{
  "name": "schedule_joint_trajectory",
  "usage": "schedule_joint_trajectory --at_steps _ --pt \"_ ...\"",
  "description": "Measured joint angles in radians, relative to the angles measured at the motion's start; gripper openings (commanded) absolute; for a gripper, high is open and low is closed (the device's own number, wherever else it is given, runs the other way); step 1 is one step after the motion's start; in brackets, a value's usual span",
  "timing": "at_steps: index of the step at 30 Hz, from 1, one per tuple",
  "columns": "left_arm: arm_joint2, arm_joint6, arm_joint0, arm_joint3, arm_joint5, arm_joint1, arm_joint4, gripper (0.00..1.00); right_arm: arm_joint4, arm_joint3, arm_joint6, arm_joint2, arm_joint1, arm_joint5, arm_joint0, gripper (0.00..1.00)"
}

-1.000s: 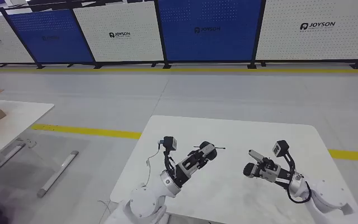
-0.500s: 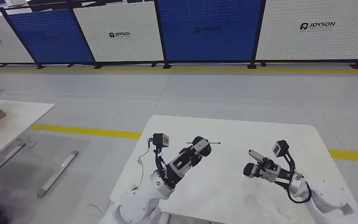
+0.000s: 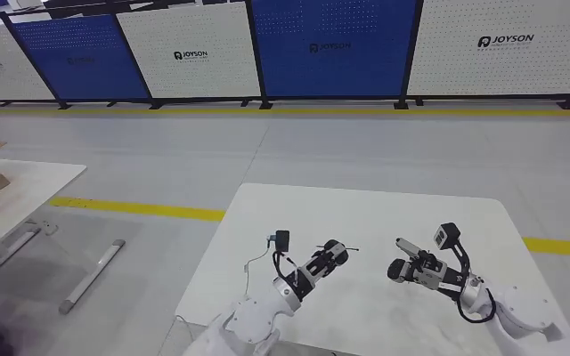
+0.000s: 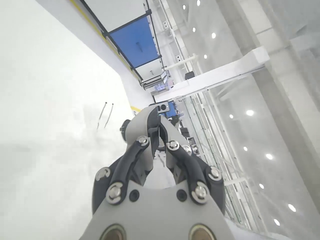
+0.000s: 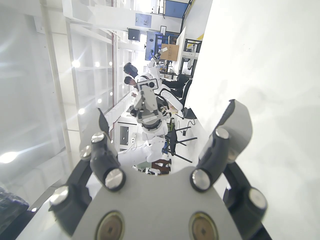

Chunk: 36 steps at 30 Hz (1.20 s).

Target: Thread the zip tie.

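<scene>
My left gripper (image 3: 336, 253) hangs over the middle of the white table (image 3: 374, 205), shut on a thin black zip tie (image 3: 351, 249) that sticks out sideways toward the right arm. The left wrist view has the fingers (image 4: 155, 122) pressed together. Beyond them two thin dark strips (image 4: 105, 114) stick out side by side in the air above the table, the strands of the held zip tie. My right gripper (image 3: 397, 258) stays to the right of the left one, a short gap apart. It is open with nothing between its fingers (image 5: 235, 116).
The table's far edge and right corner lie beyond both arms. A second white table (image 3: 36, 178) stands off to the left across bare floor. Blue and white panels (image 3: 329, 49) line the back of the room.
My left arm swung left and away, then came back right and nearer, turning its wrist with the zip tie still held. The right arm stayed still.
</scene>
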<state>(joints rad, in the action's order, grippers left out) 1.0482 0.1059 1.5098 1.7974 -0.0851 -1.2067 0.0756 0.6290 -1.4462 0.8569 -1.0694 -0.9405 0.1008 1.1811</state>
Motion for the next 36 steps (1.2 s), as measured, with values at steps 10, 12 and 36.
schedule_joint_trajectory --at_steps 10,12,36 --pt "-0.028 -0.011 -0.009 -0.047 0.041 -0.003 -0.052 0.00 0.000 0.000 0.000 0.000 0.000 0.000 0.000 1.00" --pt "-0.028 -0.011 -0.009 -0.047 0.041 -0.003 -0.052 0.00 0.000 0.000 0.000 0.000 0.000 0.000 0.000 1.00" --pt "-0.028 -0.011 -0.009 -0.047 0.041 -0.003 -0.052 0.00 -0.622 -0.097 0.241 0.000 0.035 -0.241 -0.258 1.00"
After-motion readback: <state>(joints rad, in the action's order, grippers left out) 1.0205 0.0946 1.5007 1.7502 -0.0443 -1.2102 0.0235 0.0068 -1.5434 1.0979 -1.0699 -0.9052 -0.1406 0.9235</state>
